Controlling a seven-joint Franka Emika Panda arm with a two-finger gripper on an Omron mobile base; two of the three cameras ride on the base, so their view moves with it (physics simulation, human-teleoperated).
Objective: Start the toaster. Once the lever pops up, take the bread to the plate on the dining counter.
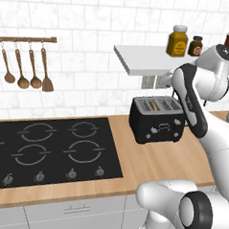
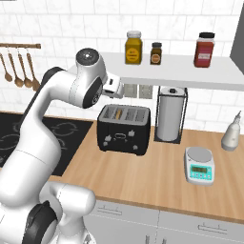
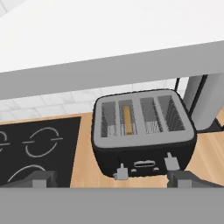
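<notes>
White tiled wall [image 2: 62, 28], wood worktop [image 2: 143, 176]

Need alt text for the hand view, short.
A black boxy four-slot toaster with a silver slotted top sits on a light wood worktop, seen from above and in front, with a brown slice of bread standing in its second slot from the left. A black hob lies to its left, a white shelf overhangs it, and two dark fingers stand wide apart at the bottom.
</notes>
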